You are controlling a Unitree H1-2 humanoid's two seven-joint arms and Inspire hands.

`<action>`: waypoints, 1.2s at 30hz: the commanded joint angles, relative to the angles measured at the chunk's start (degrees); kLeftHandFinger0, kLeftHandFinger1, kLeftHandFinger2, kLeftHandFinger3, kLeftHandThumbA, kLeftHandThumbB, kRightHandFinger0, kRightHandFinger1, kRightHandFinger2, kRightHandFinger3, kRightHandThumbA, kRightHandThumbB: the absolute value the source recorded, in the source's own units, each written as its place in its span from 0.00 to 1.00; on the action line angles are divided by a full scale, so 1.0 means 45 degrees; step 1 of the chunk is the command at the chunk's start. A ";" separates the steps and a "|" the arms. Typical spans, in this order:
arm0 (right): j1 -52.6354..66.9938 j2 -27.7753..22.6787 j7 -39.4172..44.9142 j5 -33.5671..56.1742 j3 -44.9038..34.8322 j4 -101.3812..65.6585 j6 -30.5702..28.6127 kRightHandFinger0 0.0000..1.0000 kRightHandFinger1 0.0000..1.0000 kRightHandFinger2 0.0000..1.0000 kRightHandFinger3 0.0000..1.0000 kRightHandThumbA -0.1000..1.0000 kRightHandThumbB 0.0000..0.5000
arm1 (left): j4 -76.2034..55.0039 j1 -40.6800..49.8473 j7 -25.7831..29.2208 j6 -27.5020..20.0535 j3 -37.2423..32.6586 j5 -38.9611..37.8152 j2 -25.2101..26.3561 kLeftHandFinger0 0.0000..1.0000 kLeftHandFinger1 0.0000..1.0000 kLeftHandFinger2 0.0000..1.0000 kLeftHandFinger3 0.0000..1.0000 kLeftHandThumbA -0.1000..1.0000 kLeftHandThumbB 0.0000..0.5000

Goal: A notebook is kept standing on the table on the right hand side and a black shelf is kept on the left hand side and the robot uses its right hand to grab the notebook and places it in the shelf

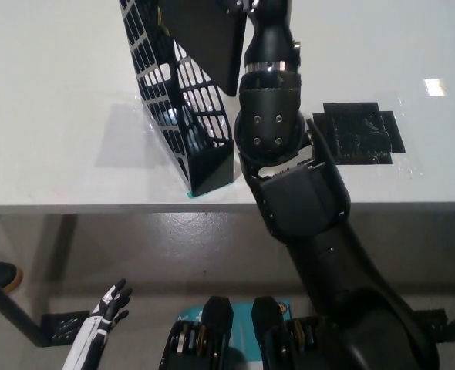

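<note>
- Currently, the notebook [204, 38] (a flat black slab) is held tilted above the open top of the black shelf [183, 100], its lower corner close beside the shelf's right lattice wall; whether it is already inside cannot be told.
- The right hand [247, 8] is largely cut off by the picture's top edge, so its fingers are not seen; the notebook appears grasped by it, but the grip itself is hidden.
- The black right arm [278, 131] is stretched from the bottom right across the table's front edge toward the shelf.
- The shelf is stood near the front edge of the white table [50, 92], left of the arm.
- A black patch [358, 132] is seen on the table's right side, apart from the shelf.
- The white left hand [108, 304] is hung below the table at the lower left, fingers spread, holding nothing.
</note>
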 commanded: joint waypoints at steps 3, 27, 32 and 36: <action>-0.1196 0.0158 -0.1095 -0.0265 0.0087 0.0314 -0.1254 0.00 0.16 0.62 0.74 0.00 0.19 | -0.0141 0.0000 -0.0385 -0.0423 -0.0095 -0.0199 0.0278 1.00 1.00 1.00 1.00 1.00 0.28; -0.4168 0.0634 -0.2408 0.1737 -0.0767 0.9286 -0.3856 0.00 0.08 0.60 0.68 0.00 0.17 | -0.0210 0.0003 -0.0390 -0.0059 -0.0165 0.0088 0.0182 1.00 1.00 1.00 1.00 1.00 0.34; -0.4022 0.0607 -0.0723 0.2210 -0.0610 0.9188 -0.4123 0.85 1.00 1.00 1.00 0.76 0.60 | -0.0281 -0.0021 -0.0480 0.0059 -0.0178 -0.0009 0.0227 1.00 1.00 1.00 1.00 1.00 0.32; -0.3824 0.0491 0.0148 0.2276 -0.0234 0.9008 -0.4123 1.00 1.00 1.00 1.00 0.98 0.73 | -0.0279 0.0012 -0.0467 0.0029 -0.0153 -0.0035 0.0248 1.00 1.00 1.00 1.00 1.00 0.32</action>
